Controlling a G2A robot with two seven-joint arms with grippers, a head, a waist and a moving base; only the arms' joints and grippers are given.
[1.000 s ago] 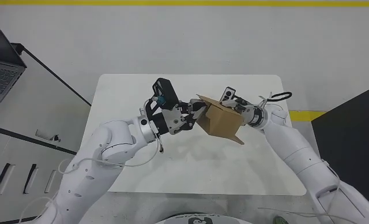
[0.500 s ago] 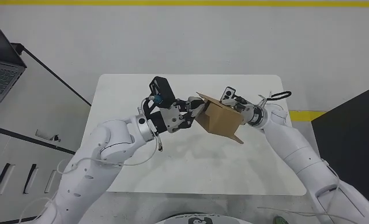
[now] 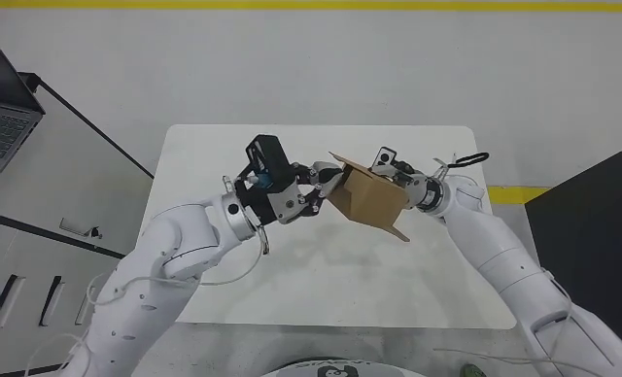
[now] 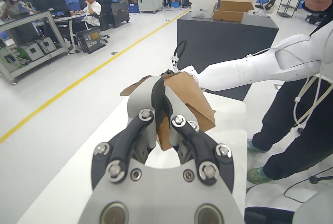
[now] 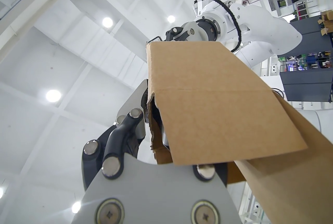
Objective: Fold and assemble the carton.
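A brown carton [image 3: 369, 197], half opened, tilted and with loose flaps, was held above the white desk [image 3: 321, 290] just right of the top view's centre. One end was clamped in the left jaws and the opposite end in the right jaws. A laptop [image 3: 10, 119] was seen at the left edge. In the right wrist view, one finger was hidden behind a carton panel.

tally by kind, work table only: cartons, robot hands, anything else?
carton: 1, brown cardboard
hands: 2, left hand and right hand, each shut on the carton
table: 1, white
total: 4
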